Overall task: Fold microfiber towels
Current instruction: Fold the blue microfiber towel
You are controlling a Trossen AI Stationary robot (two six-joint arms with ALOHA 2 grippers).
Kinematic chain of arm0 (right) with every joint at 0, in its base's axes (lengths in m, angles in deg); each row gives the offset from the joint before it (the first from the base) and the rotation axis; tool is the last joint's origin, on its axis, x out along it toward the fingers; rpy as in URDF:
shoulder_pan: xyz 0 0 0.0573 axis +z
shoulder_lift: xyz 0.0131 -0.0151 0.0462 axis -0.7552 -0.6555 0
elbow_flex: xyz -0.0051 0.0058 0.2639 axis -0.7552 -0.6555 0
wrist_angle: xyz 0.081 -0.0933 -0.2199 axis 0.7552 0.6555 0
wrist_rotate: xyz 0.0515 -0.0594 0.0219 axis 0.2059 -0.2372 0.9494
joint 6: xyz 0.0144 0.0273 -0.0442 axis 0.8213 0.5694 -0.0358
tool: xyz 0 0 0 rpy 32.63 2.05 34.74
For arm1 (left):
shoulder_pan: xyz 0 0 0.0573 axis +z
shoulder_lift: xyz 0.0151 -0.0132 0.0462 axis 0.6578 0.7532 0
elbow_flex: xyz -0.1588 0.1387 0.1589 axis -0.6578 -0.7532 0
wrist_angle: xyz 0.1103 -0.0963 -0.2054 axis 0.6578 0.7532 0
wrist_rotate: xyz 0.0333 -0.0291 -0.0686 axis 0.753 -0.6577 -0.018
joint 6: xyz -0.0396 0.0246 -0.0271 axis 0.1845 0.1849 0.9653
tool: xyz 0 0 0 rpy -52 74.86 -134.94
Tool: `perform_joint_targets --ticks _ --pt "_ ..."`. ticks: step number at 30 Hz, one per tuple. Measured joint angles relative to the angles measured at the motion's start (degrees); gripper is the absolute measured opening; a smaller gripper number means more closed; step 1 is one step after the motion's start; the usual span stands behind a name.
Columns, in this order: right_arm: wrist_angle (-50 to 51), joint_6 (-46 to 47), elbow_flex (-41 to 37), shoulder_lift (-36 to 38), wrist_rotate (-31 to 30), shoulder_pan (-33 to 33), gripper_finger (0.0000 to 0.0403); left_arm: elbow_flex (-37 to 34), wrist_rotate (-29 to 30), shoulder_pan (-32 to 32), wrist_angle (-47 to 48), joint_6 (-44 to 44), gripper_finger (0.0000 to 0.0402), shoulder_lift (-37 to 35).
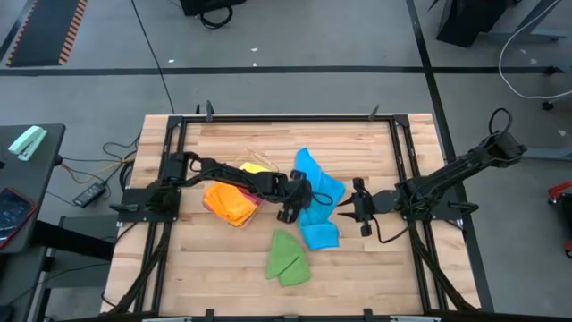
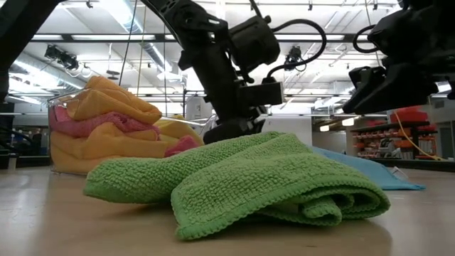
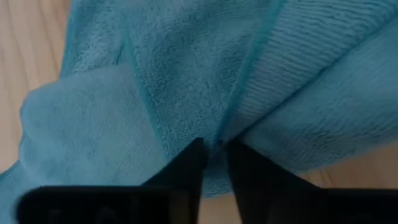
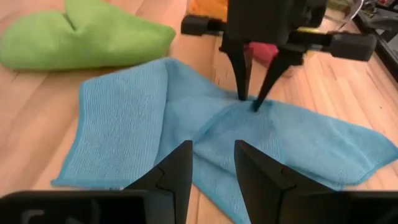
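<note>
The blue towel (image 3: pixel 186 93) runs off every edge of the left wrist view. In the low view, the green towel (image 2: pixel 242 181) hides most of it.

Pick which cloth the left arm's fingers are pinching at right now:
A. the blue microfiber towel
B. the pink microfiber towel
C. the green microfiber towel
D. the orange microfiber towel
A: the left gripper has its fingers closing on a raised fold of the blue microfiber towel.

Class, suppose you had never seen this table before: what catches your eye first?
The blue towel spread at mid-table, with the left gripper pinching a ridge of it and the right gripper just beside its edge. Next, the folded green towel nearer the table's front.
</note>
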Motion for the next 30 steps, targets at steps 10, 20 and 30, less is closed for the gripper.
perform_joint_targets --ticks 10,20,30 --pt "-0.78 0.43 0.02 -0.96 0.01 0.00 0.0126 3.81 1.83 -3.33 8.56 1.69 0.0024 -3.17" --pt "-4.45 1.70 0.03 -5.91 -0.03 0.00 0.0126 22.97 -0.21 -10.96 45.93 24.33 0.0022 -3.34" --pt "-14.89 1.86 0.04 -18.22 -1.70 -4.64 0.0126 24.20 -12.09 -18.90 52.26 38.05 0.0008 -3.29"
